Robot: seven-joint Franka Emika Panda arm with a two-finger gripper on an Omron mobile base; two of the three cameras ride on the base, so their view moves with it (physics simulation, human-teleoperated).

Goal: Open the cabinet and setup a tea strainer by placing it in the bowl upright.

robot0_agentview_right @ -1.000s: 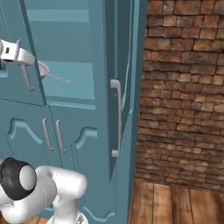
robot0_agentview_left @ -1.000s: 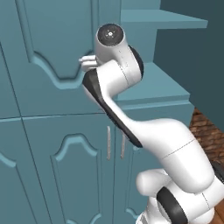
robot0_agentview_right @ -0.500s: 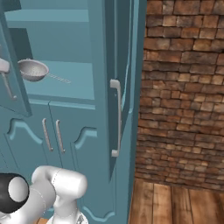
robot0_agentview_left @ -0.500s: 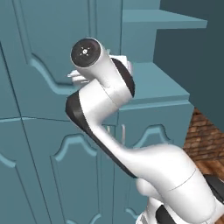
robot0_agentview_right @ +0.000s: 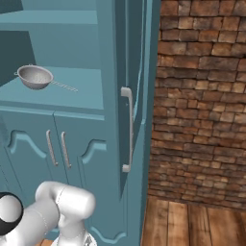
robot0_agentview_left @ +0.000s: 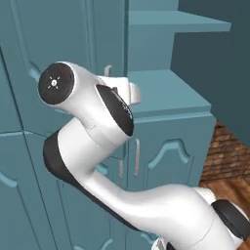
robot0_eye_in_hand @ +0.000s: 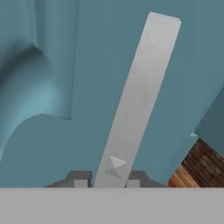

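The cabinet [robot0_agentview_right: 72, 110] stood open, its right door [robot0_agentview_right: 137, 86] swung out towards me. My gripper [robot0_eye_in_hand: 106, 183] was clamped on the left door's silver bar handle [robot0_eye_in_hand: 135, 100], one fingertip on either side. The tea strainer [robot0_agentview_right: 34, 77] lay on the teal shelf [robot0_agentview_right: 81, 93] inside, well right of my gripper.

Even, soft rendered light with no glare. The cabinet [robot0_agentview_right: 72, 110] interior sits in dimmer shade at upper left, and the white robot arm is brightest. The hand view is soft and slightly blurred (its door handle [robot0_eye_in_hand: 135, 96] looks washed out).
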